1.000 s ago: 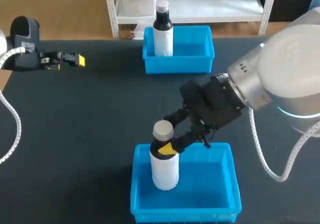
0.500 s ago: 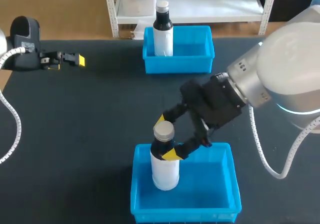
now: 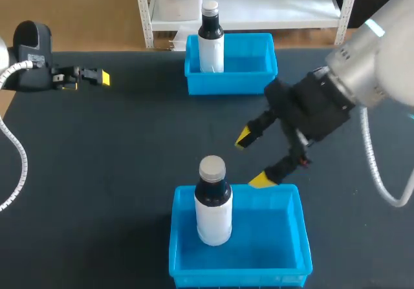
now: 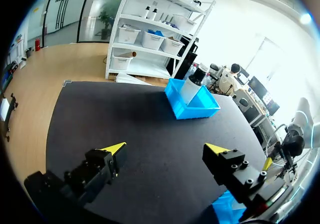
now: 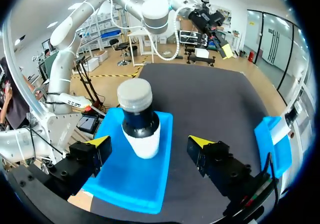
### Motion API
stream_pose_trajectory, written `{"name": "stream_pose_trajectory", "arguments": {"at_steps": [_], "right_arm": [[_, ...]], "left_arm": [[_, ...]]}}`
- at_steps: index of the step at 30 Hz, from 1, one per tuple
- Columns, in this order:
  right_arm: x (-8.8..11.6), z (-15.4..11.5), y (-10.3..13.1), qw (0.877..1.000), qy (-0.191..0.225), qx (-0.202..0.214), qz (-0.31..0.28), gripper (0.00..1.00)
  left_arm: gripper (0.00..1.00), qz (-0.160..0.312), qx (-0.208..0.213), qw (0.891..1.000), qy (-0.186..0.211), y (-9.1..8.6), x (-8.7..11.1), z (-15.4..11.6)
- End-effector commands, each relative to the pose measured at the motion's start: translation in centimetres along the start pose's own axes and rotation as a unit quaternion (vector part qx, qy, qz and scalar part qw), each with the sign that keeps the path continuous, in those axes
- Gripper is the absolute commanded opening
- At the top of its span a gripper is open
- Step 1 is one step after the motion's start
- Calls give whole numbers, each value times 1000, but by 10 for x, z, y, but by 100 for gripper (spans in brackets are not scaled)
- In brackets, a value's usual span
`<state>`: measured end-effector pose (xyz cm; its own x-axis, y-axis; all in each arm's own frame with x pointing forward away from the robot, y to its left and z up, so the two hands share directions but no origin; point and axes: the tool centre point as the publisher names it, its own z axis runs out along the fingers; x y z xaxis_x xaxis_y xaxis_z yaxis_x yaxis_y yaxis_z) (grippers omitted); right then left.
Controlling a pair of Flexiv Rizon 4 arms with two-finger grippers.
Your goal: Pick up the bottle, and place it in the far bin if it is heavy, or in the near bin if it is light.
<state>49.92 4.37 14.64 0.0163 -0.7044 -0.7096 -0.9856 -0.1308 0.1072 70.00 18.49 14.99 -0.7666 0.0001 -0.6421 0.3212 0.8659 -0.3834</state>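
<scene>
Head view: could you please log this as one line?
white grey-capped bottle: upright in near blue bin | right claw: open, apart

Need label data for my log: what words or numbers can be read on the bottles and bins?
No text is readable.
near bottle: white label, no legible print.
far bottle: white label, no legible print.
near bin and far bin: no markings visible.

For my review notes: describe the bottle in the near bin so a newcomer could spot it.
On the dark table sit two blue bins. The near bin, by the right gripper, holds an upright bottle with white body and dark shoulder. Its grey cap sets it apart from the far bin's white-capped bottle.
</scene>
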Motion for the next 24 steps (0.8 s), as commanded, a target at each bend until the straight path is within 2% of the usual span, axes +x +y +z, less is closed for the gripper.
{"name": "stream_pose_trajectory", "arguments": {"at_steps": [1, 11, 14, 24], "right_arm": [[12, -32, -8, 999, 4, 4, 32, 100], [35, -68, -64, 992, -18, -7, 126, 100], [40, -74, -79, 990, -9, -5, 140, 100], [40, -74, -79, 990, -9, -5, 140, 100]], "left_arm": [[100, 0, 0, 1000, 0, 0, 0, 0], [100, 0, 0, 1000, 0, 0, 0, 0], [100, 0, 0, 1000, 0, 0, 0, 0], [100, 0, 0, 1000, 0, 0, 0, 0]]}}
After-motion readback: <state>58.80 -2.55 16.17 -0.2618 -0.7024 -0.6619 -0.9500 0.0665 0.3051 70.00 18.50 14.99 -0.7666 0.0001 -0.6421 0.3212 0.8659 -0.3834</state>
